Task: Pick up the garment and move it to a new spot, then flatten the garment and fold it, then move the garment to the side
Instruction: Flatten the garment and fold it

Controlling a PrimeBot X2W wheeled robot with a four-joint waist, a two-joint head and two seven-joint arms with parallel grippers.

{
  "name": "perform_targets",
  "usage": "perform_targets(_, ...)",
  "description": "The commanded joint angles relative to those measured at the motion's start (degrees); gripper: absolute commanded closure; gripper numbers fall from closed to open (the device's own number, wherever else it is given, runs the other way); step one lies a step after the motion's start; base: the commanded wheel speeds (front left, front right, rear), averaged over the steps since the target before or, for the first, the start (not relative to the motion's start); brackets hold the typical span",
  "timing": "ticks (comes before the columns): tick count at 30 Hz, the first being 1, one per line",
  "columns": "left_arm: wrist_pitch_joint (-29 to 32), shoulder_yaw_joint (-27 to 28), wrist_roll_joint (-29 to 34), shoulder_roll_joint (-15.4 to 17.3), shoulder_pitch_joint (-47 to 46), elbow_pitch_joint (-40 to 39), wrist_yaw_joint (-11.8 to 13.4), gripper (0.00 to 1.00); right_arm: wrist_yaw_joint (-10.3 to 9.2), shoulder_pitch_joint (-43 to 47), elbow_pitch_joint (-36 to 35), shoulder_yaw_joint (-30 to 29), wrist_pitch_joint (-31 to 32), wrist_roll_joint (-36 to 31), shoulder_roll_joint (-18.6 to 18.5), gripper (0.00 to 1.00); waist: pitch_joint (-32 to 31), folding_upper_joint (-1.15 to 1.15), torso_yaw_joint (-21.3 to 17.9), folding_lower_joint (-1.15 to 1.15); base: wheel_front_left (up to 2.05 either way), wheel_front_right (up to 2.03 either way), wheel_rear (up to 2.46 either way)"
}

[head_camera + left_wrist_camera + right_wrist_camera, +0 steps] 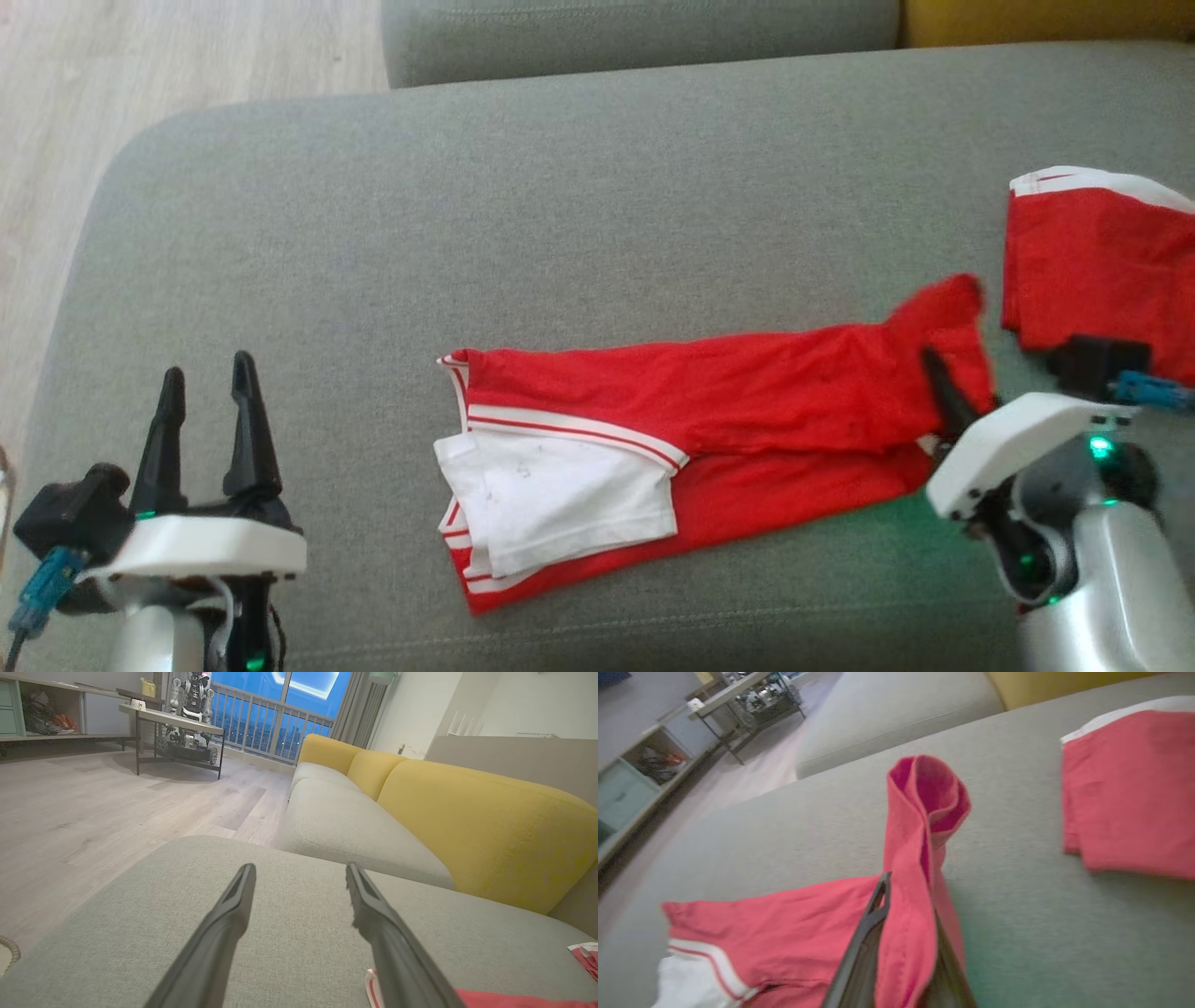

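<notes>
Here, garment (709,401) end pinched in right tool (941,378), rest lying leftward

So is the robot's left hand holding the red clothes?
No, the left gripper stands open and empty over the grey sofa cushion, apart from the red garment.

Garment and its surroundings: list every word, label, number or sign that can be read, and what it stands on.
Nothing legible can be quoted.
The garment: faint grey marks on its white panel, too blurred to read.
The second red cloth: red with a white band, no lettering visible.
</notes>
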Motion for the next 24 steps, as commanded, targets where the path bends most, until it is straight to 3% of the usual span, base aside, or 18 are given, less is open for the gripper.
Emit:
perform_targets(1,-0.3,2.2,0.2,0.4,-1.3,-1.7,-0.3,0.0,-0.02,-0.6,-3.3,2.4,0.7,2.2,-0.6,1.0,-0.3,0.0,-0.2,0.0,0.0,0.0,0.0)
perform_targets(7,-0.3,1.9,-0.2,0.4,-1.3,-1.7,-0.1,0.0,-0.02,2.3,-9.8,11.3,3.8,15.2,-0.6,1.0,-1.2,0.0,0.0,0.0,0.0,0.0,0.0)
perform_targets(13,-0.3,0.5,-0.5,0.4,-0.9,-1.7,0.3,0.0,-0.02,3.9,-11.3,20.3,2.3,28.4,-0.6,1.0,-1.7,0.0,1.3,0.0,0.0,0.0,0.0)
perform_targets(24,-0.3,-0.8,-1.7,0.3,-1.4,-1.3,0.6,0.0,-0.02,-3.3,-0.8,32.8,-7.9,44.2,-0.6,1.0,0.3,0.0,5.3,0.0,0.0,0.0,0.0)
